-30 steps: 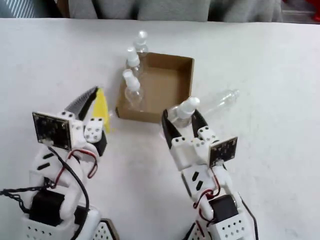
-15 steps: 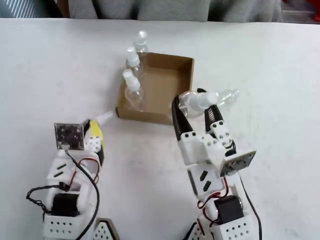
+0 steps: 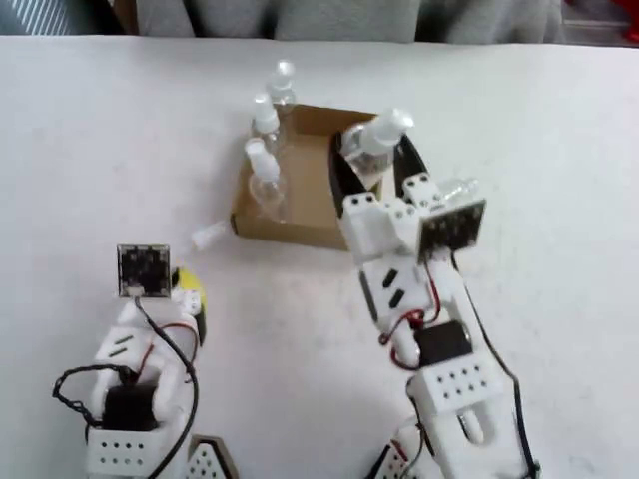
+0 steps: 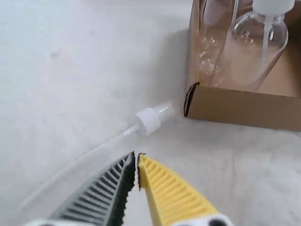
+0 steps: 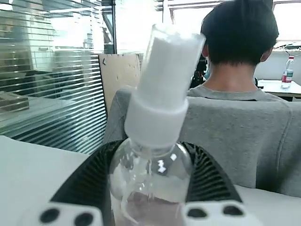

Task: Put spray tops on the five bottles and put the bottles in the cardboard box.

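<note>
Right gripper point(image 3: 369, 160) clamped on a bottle point(image 3: 377, 138) with spray top fitted, held over the right side of the cardboard box point(image 3: 290, 228). Three more capped bottles point(image 3: 265, 118) at the box's left wall. Left gripper point(image 4: 136, 162) pressed shut on nothing, low over the table point(image 3: 100, 120), near a loose spray top point(image 4: 150, 120) lying just beside the box corner. Uncapped bottle point(image 3: 459, 188) lying right of the box.

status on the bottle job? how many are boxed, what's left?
Done: three capped bottles stand inside the cardboard box. In hand: the right hand grips a fourth capped bottle above the box, not yet set down. Left: the fifth bottle lies on the table right of the box and looks uncapped. A loose spray top lies by the box corner, ahead of the shut left hand.
</note>
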Tool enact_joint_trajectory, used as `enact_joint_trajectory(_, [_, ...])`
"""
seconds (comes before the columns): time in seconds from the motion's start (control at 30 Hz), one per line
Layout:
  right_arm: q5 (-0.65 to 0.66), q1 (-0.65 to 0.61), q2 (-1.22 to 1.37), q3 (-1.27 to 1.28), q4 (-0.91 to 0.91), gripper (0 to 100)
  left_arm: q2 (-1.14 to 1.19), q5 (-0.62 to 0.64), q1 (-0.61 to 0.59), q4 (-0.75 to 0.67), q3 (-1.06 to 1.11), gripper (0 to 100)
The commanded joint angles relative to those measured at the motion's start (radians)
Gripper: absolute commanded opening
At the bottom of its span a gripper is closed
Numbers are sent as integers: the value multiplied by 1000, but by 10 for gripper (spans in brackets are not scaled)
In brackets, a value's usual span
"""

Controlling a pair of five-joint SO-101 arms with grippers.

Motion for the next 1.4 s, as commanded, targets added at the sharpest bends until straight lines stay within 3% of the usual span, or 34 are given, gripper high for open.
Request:
enact_joint_trajectory(0.0, [11, 8, 194, -120, -105, 15, -12, -6, -10, 60, -2, 27])
enact_joint_trajectory(0.27, [11, 47, 555, -275, -254, 15, -8, -189, -10, 87, -2, 24])
enact_joint_trajectory(1.0, [11, 131, 1455, -968, -295, 16, -8, -196, -10, 81, -2, 24])
enact_joint_trajectory(1.37, [12, 170, 1630, -1119, -291, 16, -8, -196, -10, 80, -2, 26])
